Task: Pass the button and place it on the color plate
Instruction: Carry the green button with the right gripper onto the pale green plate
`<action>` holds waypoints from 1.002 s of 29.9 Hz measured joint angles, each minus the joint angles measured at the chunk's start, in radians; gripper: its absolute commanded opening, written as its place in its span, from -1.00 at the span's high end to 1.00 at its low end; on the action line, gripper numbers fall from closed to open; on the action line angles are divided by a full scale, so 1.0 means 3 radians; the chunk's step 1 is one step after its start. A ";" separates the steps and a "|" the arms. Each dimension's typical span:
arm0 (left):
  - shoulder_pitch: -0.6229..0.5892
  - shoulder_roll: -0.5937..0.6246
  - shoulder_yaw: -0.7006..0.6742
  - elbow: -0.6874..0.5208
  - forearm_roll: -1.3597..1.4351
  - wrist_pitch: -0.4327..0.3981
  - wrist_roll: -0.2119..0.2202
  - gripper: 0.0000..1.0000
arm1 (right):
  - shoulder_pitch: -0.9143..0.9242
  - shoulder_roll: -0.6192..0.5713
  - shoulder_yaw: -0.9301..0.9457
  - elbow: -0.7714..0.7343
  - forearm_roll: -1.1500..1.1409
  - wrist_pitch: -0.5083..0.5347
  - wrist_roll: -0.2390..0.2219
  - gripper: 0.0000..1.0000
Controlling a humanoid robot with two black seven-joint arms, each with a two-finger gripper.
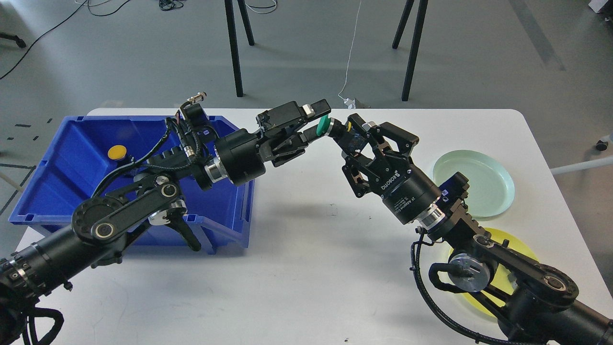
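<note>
A push button with a green cap and a black body is held in the air above the table's back middle. My right gripper is shut on the button's black body. My left gripper is right at the green cap with its fingers spread, open. A pale green plate lies at the right of the white table. A yellow plate lies nearer the front, mostly hidden under my right arm. A yellow button lies in the blue bin.
The blue bin stands on the left of the table, under my left arm. Black stand legs rise from the floor behind the table. A white cable hangs to the floor near the back edge.
</note>
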 measured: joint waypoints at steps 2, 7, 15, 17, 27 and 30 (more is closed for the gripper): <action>0.0000 0.0000 0.0000 0.0002 -0.0023 0.0000 0.0000 -0.57 | -0.0049 -0.0208 0.0134 -0.0051 0.0001 -0.0012 0.0001 0.99; 0.0004 0.0000 0.0003 0.0007 -0.0046 0.0000 0.0000 -0.58 | -0.0110 -0.0698 0.0282 -0.0611 -0.0017 -0.0042 0.0001 0.99; 0.0005 -0.0005 0.0004 0.0008 -0.0053 -0.0004 0.0000 -0.59 | 0.0107 -0.0893 -0.0090 -0.1772 -0.0517 -0.0296 0.0001 0.99; 0.0005 -0.0005 0.0004 0.0008 -0.0053 -0.0002 0.0000 -0.59 | 0.0159 -0.0893 -0.0248 -0.1837 -0.0579 -0.0441 0.0001 0.98; 0.0005 -0.0005 0.0004 0.0007 -0.0053 0.0000 0.0001 -0.59 | 0.0465 -0.0838 -0.0942 -0.1879 -0.0622 -0.0926 0.0000 0.34; 0.0005 -0.0006 0.0004 0.0016 -0.0053 0.0000 0.0001 -0.59 | 0.0474 -0.0831 -0.0976 -0.1902 -0.0617 -0.0965 0.0000 0.19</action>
